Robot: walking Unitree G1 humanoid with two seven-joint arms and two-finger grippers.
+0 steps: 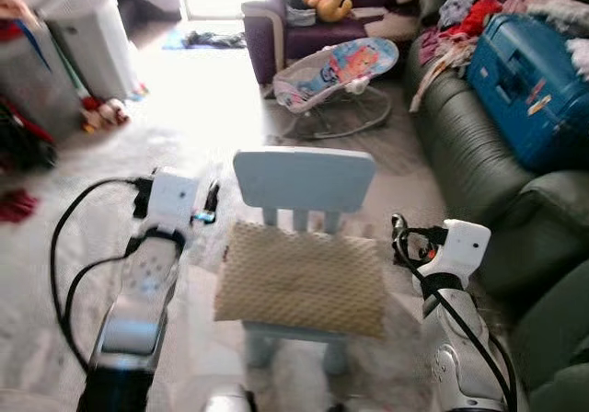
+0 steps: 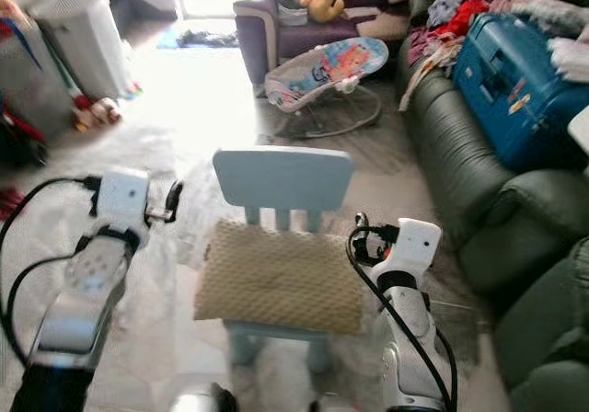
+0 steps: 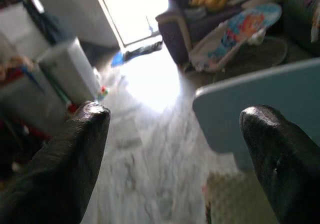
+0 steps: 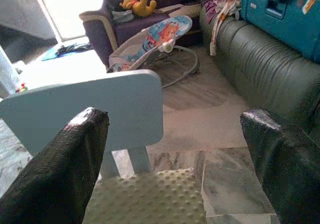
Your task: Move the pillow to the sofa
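I see my left gripper (image 3: 172, 159) and right gripper (image 4: 175, 159) spread apart, pillow (image 1: 301, 279) between them on small chair (image 1: 304, 178), its far edge blurred, sofa (image 1: 479, 154) beyond right gripper, suitcase (image 1: 534, 81) stickers unreadable

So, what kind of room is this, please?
Most likely a family living room: a dark green sofa piled with clothes, a baby bouncer on the floor, and a small light-blue child's chair holding a beige pillow.

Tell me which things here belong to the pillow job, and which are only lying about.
For the job:
beige dimpled pillow on the pale blue plastic chair
dark green leather sofa

Only lying about:
blue hard suitcase
baby bouncer
yellow plush bear
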